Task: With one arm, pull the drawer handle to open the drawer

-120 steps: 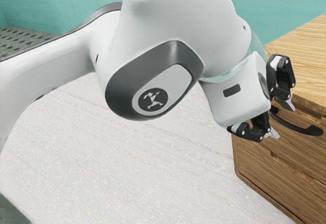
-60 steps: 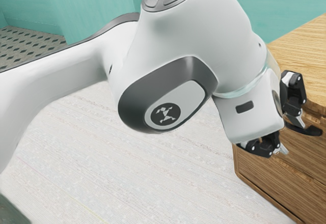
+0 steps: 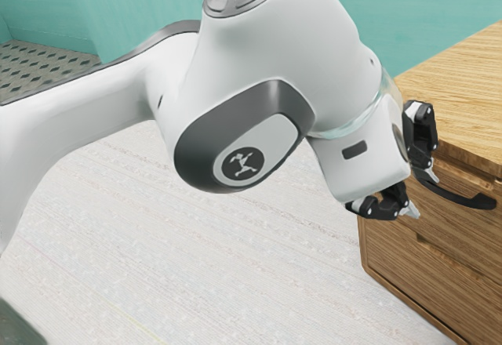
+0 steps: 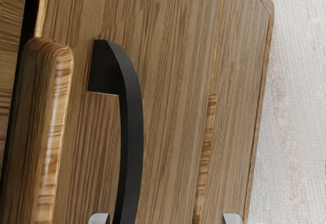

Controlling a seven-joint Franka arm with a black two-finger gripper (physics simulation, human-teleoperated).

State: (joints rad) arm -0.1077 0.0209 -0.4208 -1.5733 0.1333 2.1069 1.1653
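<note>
White Franka arm (image 3: 235, 118) in from exterior view's left, black gripper (image 3: 420, 194) open, fingers spread wide either side of near end of curved black drawer handle (image 3: 459, 196), not clamping it, on top drawer (image 3: 463, 227) of wooden cabinet (image 3: 463, 86) at exterior view's right.

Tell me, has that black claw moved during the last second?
Yes. Judged against the wooden cabinet, the gripper went toward the exterior view's right, then backed away to the left.
</note>
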